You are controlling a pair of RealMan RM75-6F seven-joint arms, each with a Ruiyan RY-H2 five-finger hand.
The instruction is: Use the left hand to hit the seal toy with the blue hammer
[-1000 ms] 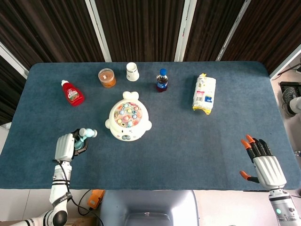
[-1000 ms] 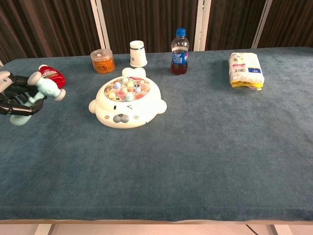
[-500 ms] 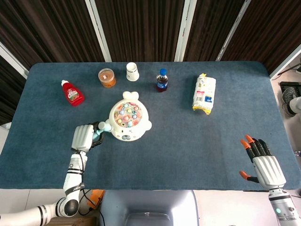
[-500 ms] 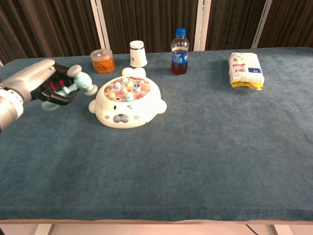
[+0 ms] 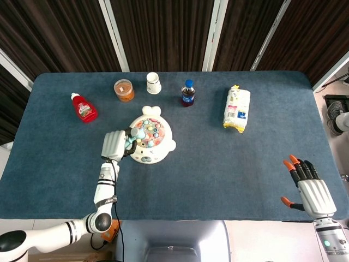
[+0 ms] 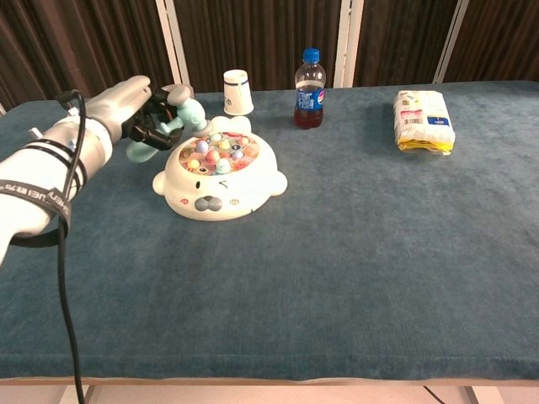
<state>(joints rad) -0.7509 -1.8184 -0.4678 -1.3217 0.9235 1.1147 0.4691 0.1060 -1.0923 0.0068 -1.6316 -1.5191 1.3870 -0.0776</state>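
A: Hammer (image 6: 178, 115) first, where is it?
B: Held tight in the left hand (image 6: 139, 108), fingers wrapped around the handle. Its blue head hangs just over the left edge of the seal toy (image 6: 221, 178).

A: Has it hit yet?
B: I think not. The hammer looks lifted, not pressing on the coloured pegs. The picking up is done, and the hit is what's left.

A: And the other hand?
B: The right hand (image 5: 308, 188) sits near the front right corner of the table (image 5: 218, 174), fingers spread, holding nothing.

A: What's at the back?
B: A cup (image 6: 237, 92) and a bottle (image 6: 309, 88), behind the toy
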